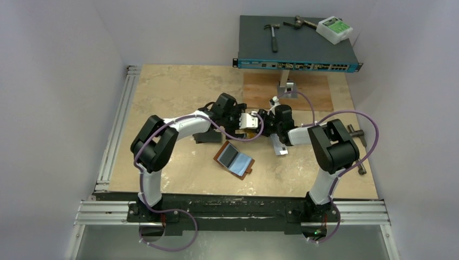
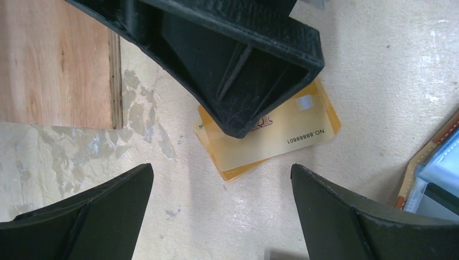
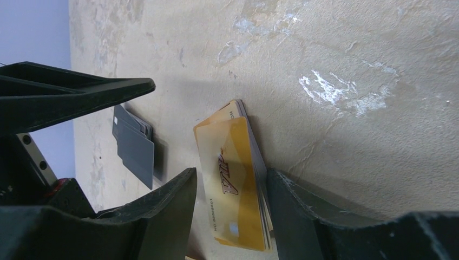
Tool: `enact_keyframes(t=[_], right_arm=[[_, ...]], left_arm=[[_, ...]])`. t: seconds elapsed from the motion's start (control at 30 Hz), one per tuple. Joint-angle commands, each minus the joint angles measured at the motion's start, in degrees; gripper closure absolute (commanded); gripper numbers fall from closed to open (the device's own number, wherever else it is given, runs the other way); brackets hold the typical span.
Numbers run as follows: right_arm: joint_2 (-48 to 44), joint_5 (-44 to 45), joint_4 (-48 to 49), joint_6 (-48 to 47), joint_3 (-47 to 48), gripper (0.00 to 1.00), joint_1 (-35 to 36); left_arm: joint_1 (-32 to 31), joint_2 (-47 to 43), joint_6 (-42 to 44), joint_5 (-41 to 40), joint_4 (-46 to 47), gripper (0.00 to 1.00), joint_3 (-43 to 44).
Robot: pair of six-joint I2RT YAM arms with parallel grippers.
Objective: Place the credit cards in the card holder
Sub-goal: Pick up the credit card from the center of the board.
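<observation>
Here's the right tool (image 3: 231, 179), down over the gold cards (image 3: 230, 216), one finger at each long edge of the little stack. Whether it actually pinches them yet, I cannot tell. The left tool (image 2: 222, 172) hangs just beside, released and spread wide. The stack lies flat on the desk (image 3: 352, 135), near but apart from the card holder (image 1: 235, 158), which lies open, brown leather outside, pale blue inside. The danger: these cards are thin, glossy plastic, slightly fanned on a hard mottled surface. Squeezed edge-on they could bow, pop free, or only the top one lifts. The black cards (image 3: 132, 145) lie nearby.
</observation>
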Motion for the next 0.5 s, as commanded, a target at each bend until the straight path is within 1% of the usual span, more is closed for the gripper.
enact_keyframes(t=[0.0, 0.23, 0.47], right_arm=[[-0.24, -0.77, -2.35, -0.11, 0.50, 0.49, 0.09], [0.29, -1.19, -2.01, 0.49, 0.85, 0.49, 0.11], [1.03, -2.35, -0.80, 1.65, 0.43, 0.49, -0.20]], left_arm=[[0.42, -1.70, -0.37, 3.84, -2.24, 0.00, 4.18], [0.33, 0.73, -2.48, 4.41, -0.87, 0.00, 6.23], [0.24, 1.50, 3.16, 3.16, -0.84, 0.00, 5.41]])
